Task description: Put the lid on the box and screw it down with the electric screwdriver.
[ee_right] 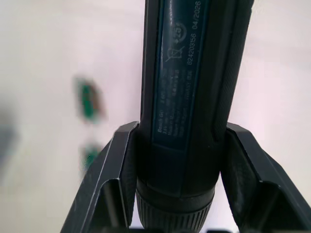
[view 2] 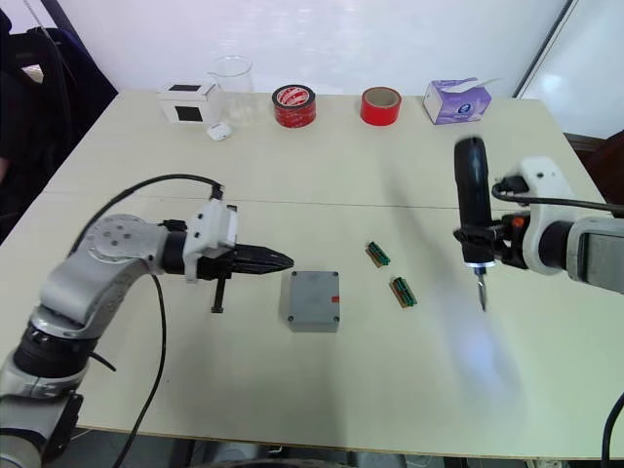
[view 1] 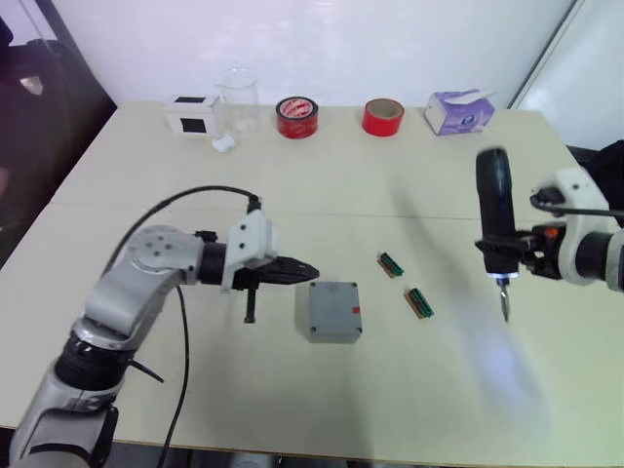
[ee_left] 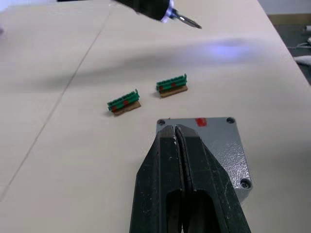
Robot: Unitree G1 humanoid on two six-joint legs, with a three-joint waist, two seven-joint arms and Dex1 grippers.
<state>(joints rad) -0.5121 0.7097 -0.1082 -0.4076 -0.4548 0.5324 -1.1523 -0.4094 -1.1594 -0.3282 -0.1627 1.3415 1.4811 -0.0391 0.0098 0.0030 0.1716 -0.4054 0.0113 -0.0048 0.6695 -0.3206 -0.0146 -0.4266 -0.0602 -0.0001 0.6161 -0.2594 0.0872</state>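
The grey box (view 1: 336, 334) sits mid-table with the flat grey lid (view 1: 333, 304) lying on top of it; corner screw holes show and a small red mark is on its right edge. My left gripper (view 1: 310, 274) is shut and empty, its tips pointing at the lid's left edge, just above it (ee_left: 175, 127). Out to the right, my right gripper (view 1: 499, 252) is shut on the black electric screwdriver (view 1: 494, 200). The tool is held upright above the table, its metal bit (view 1: 504, 304) pointing down. In the right wrist view the fingers (ee_right: 248, 160) clamp the tool's labelled barrel (ee_right: 187, 87).
Two small green connector pieces (view 1: 391, 263) (view 1: 420, 302) lie between the box and the screwdriver. Along the far edge stand a white box with a black square (view 1: 191, 114), a clear beaker (view 1: 237, 100), two red tape rolls (view 1: 296, 117) (view 1: 382, 117) and a tissue pack (view 1: 458, 111).
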